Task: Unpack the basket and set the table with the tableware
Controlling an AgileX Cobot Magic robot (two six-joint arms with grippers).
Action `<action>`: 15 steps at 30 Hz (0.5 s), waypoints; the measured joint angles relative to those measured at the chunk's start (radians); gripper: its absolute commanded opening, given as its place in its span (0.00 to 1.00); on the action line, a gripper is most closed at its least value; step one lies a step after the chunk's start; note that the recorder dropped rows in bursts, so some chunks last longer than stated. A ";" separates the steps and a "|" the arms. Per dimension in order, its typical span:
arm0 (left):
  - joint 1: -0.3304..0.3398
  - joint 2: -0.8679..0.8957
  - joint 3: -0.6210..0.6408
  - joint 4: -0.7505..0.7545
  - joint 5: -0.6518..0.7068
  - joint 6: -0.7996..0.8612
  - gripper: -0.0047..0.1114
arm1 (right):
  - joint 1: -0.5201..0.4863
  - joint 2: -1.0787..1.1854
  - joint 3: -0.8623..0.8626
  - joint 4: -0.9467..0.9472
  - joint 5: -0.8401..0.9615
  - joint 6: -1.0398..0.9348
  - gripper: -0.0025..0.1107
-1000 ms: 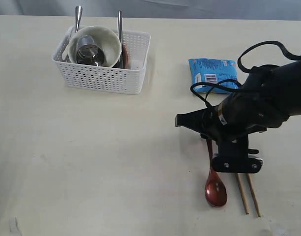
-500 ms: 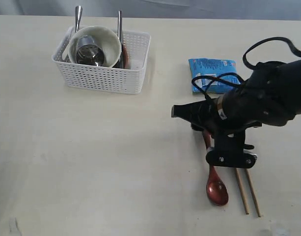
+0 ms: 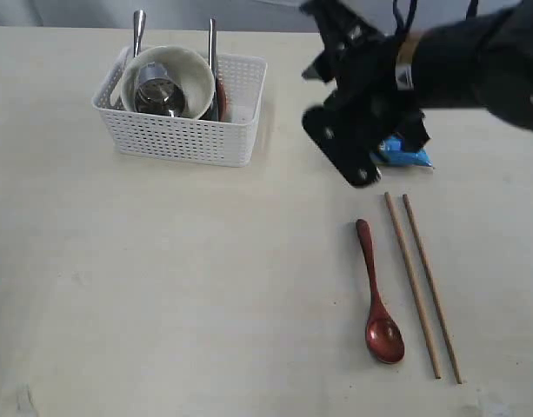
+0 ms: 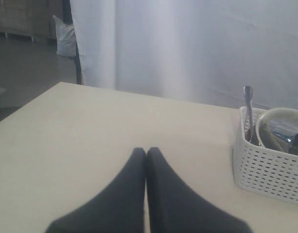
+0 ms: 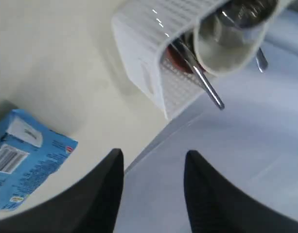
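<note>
**Desk:** Where is the tableware on the cream table?

**Photographer:** It is in two groups, as the exterior camera sees it. At ten o'clock sits the white lattice basket. It holds a cream bowl tipped on its side, with a shiny steel cup inside it. Two steel cutlery handles stick up past the rim. A reddish-brown plate stands on edge just beside the bowl, at its three o'clock.

**Desk:** And what is out on the tabletop?

**Photographer:** At five o'clock a dark red spoon lies flat, its bowl end toward six o'clock. Near it, at its three o'clock, two wooden chopsticks lie side by side, not touching the spoon. A blue snack packet rests at two o'clock, partly hidden by the right arm.

**Desk:** The grippers?

**Photographer:** The right gripper is raised near one o'clock, its fingers apart with nothing between them. The left gripper has its fingers pressed together and empty, high over bare table, apart from the basket.
</note>
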 measured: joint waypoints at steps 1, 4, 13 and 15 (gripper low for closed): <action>0.000 0.000 0.000 0.000 0.000 0.000 0.04 | 0.000 0.014 -0.057 0.017 0.030 0.066 0.37; 0.000 0.000 0.000 0.000 0.000 0.000 0.04 | -0.007 0.109 -0.278 0.208 0.204 0.219 0.37; 0.000 0.000 0.000 0.000 0.000 0.000 0.04 | -0.177 0.320 -0.588 1.067 0.308 0.241 0.37; 0.000 0.000 0.000 0.000 0.000 0.000 0.04 | -0.179 0.339 -0.590 1.197 0.289 0.241 0.37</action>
